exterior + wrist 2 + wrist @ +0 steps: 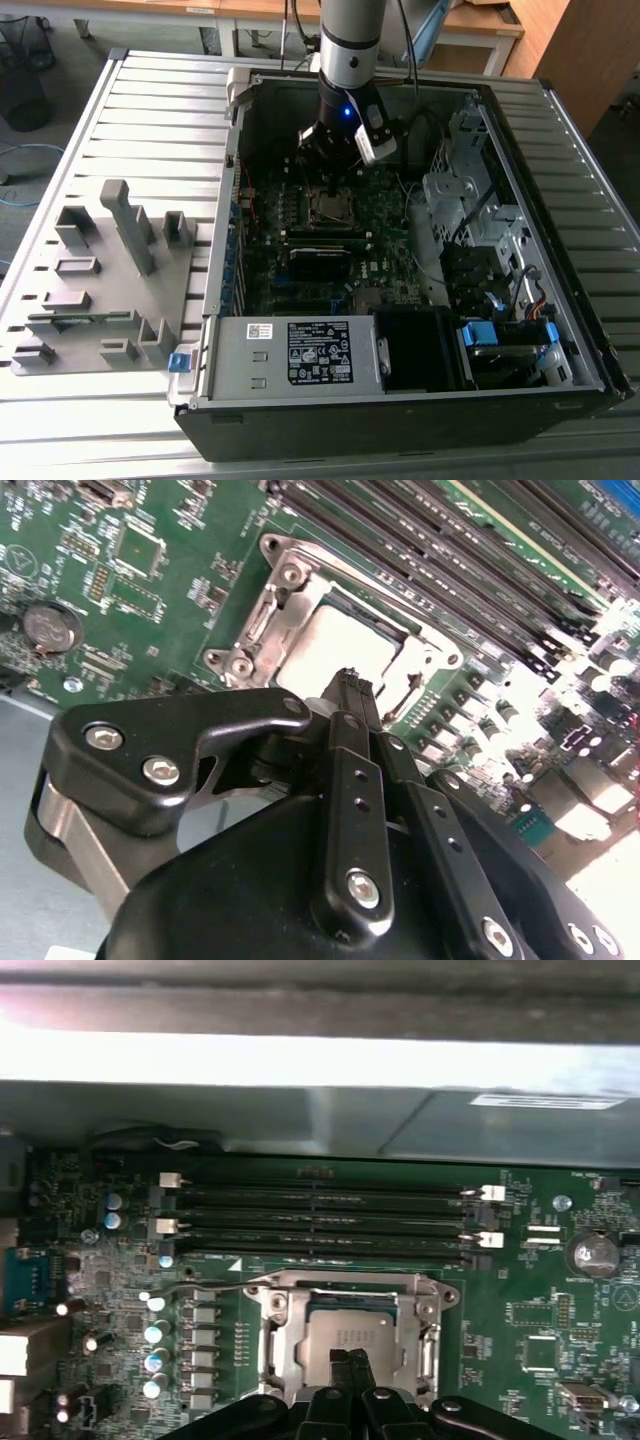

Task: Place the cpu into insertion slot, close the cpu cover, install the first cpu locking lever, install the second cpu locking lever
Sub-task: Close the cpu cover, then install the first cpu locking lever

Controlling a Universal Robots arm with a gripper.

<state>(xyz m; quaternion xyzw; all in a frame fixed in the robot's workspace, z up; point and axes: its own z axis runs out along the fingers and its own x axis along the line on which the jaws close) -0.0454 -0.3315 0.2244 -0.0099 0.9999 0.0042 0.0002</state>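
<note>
The cpu (345, 1328) sits in the insertion slot on the green motherboard (540, 1305), its dull silver top showing through the window of the cpu cover (275, 1328). The cover lies flat as a silvery frame around the cpu (325, 645). My gripper (350, 1358) hangs just above the chip's near edge. Its two black fingers (357, 780) are pressed together with nothing between them. In the exterior view the gripper (333, 182) stands over the socket (330, 208) inside the open computer case. A thin wire lever (205, 1286) runs along one side of the socket.
Long black memory slots (320, 1215) lie beside the socket. The case walls (235, 150) ring the board, with a power supply (290, 355) at the front and drive cages with cables (480, 240) at the exterior view's right. A grey fixture (110, 270) stands outside on the exterior view's left.
</note>
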